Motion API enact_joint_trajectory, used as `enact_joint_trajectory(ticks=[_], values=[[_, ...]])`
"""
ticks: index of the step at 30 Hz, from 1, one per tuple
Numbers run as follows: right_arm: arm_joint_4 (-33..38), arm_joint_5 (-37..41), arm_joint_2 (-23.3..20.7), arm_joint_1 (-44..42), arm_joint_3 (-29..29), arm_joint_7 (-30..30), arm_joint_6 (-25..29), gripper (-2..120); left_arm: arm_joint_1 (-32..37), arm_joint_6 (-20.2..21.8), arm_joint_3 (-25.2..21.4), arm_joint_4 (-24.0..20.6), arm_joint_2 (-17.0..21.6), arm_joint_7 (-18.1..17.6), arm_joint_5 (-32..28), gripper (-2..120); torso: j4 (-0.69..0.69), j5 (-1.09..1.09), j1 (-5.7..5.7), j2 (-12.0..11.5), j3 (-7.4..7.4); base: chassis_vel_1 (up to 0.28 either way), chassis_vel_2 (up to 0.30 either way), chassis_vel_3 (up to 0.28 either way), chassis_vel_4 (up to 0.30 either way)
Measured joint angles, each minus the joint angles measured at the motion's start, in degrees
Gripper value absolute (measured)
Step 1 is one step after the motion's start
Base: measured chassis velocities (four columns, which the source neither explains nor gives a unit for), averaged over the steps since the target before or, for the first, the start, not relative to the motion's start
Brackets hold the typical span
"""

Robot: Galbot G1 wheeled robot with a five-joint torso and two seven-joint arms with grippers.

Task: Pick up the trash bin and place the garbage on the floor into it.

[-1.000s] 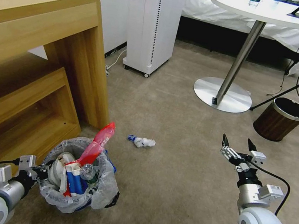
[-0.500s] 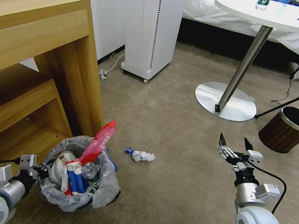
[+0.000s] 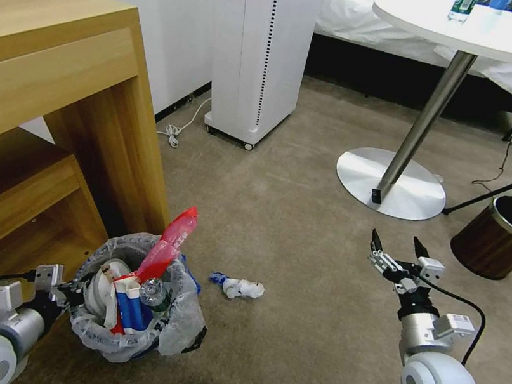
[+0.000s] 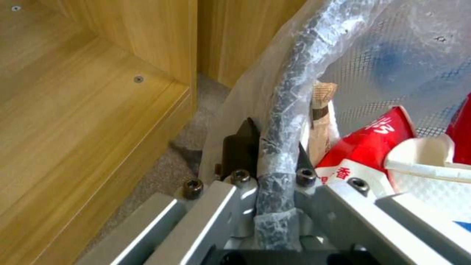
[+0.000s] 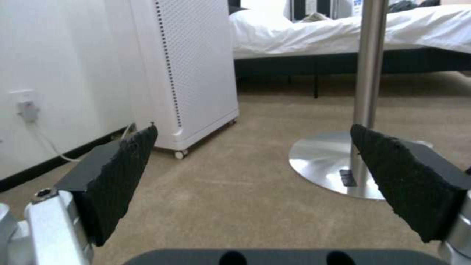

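Trash bin (image 3: 120, 326) with its translucent liner sits low beside the wooden shelf unit (image 3: 39, 140), stuffed with garbage such as a red wrapper (image 3: 167, 246), a red-white carton (image 4: 373, 147) and a clear bottle (image 3: 152, 293), and the left tool (image 4: 272, 154) is clamped tight on its liner-wrapped rim, 1 finger outside and 1 inside. Right tool (image 3: 397, 244) hangs above the carpet (image 3: 302, 224) with its 2 pads (image 5: 123, 176) spread wide and nothing between them. One crumpled blue-white wrapper (image 3: 236, 287) lies on the carpet just beside the bin, between the 2 arms.
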Motion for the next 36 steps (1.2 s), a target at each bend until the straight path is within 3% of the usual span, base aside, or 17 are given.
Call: enact_joint_trajectory(ticks=[12,16,19,23,26,27,32,36], values=[[-0.62,2.55,-3.42,3.15,-6.01,0.18,-2.51,100,0.35,0.02,-0.17,0.13,-0.66,-0.01,0.38,0,0.0,0.01,0.0,0.0,-0.01,0.0,0.0,0.0,0.0],[-0.81,6.74,-5.6,6.84,-10.66,0.74,-7.13,100,0.57,0.01,-0.29,0.13,-0.98,0.0,0.67,0,-0.01,0.01,0.0,0.0,-0.01,0.0,0.0,0.0,0.0],[-2.09,14.01,-8.59,13.37,-17.54,2.68,-13.3,100,0.51,-0.08,-0.34,0.12,-1.46,0.02,0.76,0,0.0,0.01,0.0,0.0,0.0,0.0,0.0,0.0,0.0],[-2.69,15.95,-9.5,15.47,-20.11,3.35,-14.88,100,0.51,-0.1,-0.34,0.11,-1.7,0.02,0.84,0,0.0,0.0,0.0,0.0,0.0,0.0,0.0,0.0,0.0],[-5.13,20.37,-11.67,21.68,-27.99,5.44,-17.81,100,0.51,-0.28,-0.34,0.11,-2.27,0.05,1.25,0,0.0,0.0,0.0,0.0,0.0,0.0,0.0,0.0,0.0],[-5.13,20.37,-11.67,21.68,-27.99,5.44,-17.81,100,0.51,-0.28,-0.34,0.11,-2.27,0.05,1.25,0,0.0,0.0,0.0,0.0,0.0,0.0,0.0,0.0,0.0],[-10.24,22.65,-12.32,32.36,-41.67,7.31,-18.66,100,0.26,-0.38,-0.45,0.22,-3.14,0.09,1.55,0,0.01,0.01,0.0,0.0,0.0,0.0,0.0,0.0,0.0],[-12.02,24.11,-12.11,37.96,-47.99,7.26,-19.72,100,0.05,-0.39,-0.45,0.47,-3.57,0.07,1.83,0,0.0,0.0,0.0,0.0,0.0,0.0,0.0,0.0,0.0]])
